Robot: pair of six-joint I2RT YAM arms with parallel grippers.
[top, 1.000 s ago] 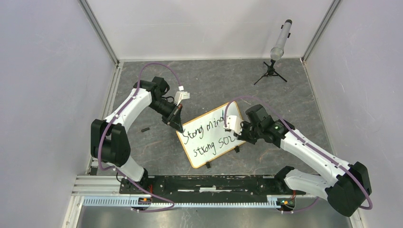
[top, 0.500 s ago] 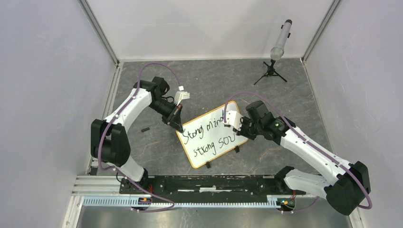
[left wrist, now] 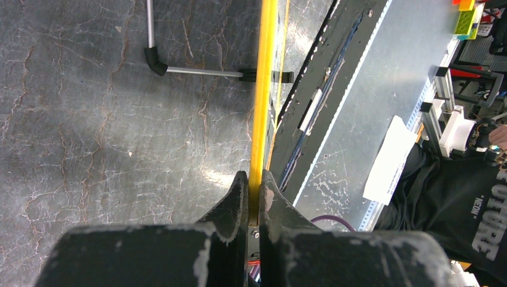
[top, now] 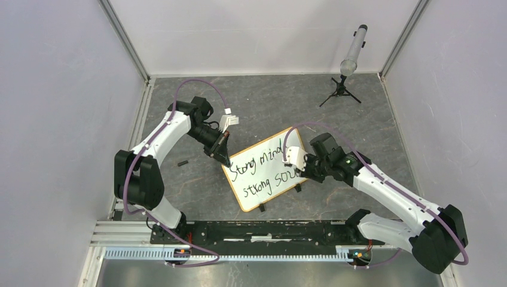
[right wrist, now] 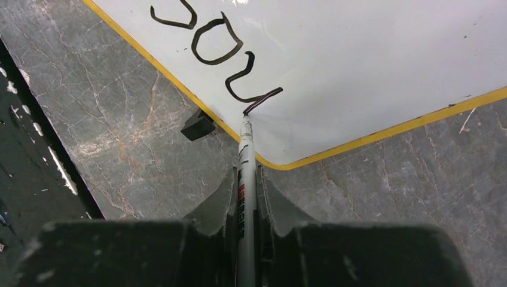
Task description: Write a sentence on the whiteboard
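Your right gripper (right wrist: 247,177) pinches marker (right wrist: 246,156), tip touching board (right wrist: 370,54) near right corner. Gripper moved away a moment ago, now back: "SOU" done, small stroke finishes the "U". Board stands tilted on table (top: 197,191) between arms, turned a bit, two lines of words on it. Your left gripper (left wrist: 254,179) squeezes board's left edge, same spot as before, keeps it from sliding. Looks like one letter left, little room. Telescope on tripod far back.
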